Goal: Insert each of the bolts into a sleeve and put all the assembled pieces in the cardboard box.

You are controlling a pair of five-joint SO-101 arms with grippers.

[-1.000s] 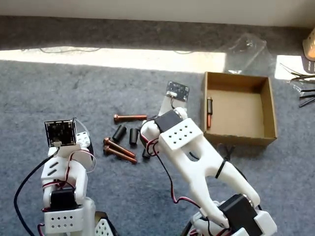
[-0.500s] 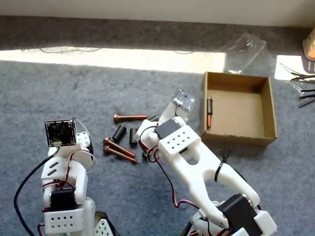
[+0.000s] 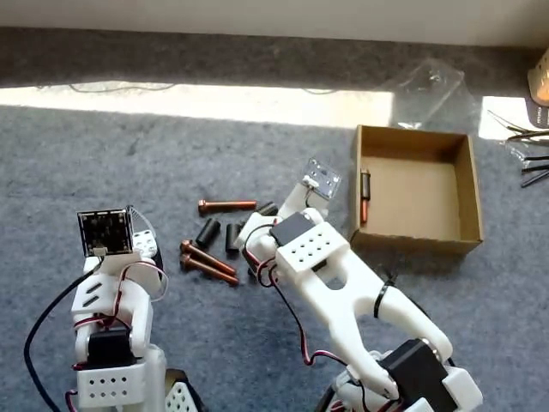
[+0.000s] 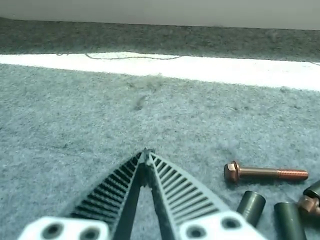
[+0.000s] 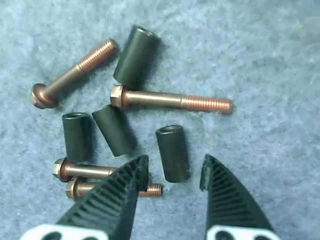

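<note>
Motion over the last second belongs to the right arm (image 3: 326, 257) alone. In the high view its wrist has dropped slightly lower in the frame, just left of the box, and the shift has nearly stopped. The left arm (image 3: 111, 309) at lower left has not stirred. The right gripper (image 5: 174, 166) is part open, its jaws standing either side of one black sleeve (image 5: 173, 152) without touching it, so it looks to be lining up a sleeve pickup. The left gripper (image 4: 146, 159) is pressed closed on nothing, above bare carpet (image 4: 100, 115). The cardboard box (image 3: 413, 245), right of centre, holds one assembled piece (image 3: 364, 196) against its left wall. Loose bolts (image 3: 208, 260) and sleeves (image 3: 208, 231) lie left of centre, so most of the job remains. No legible writing, label or brand mark can be made out.
</note>
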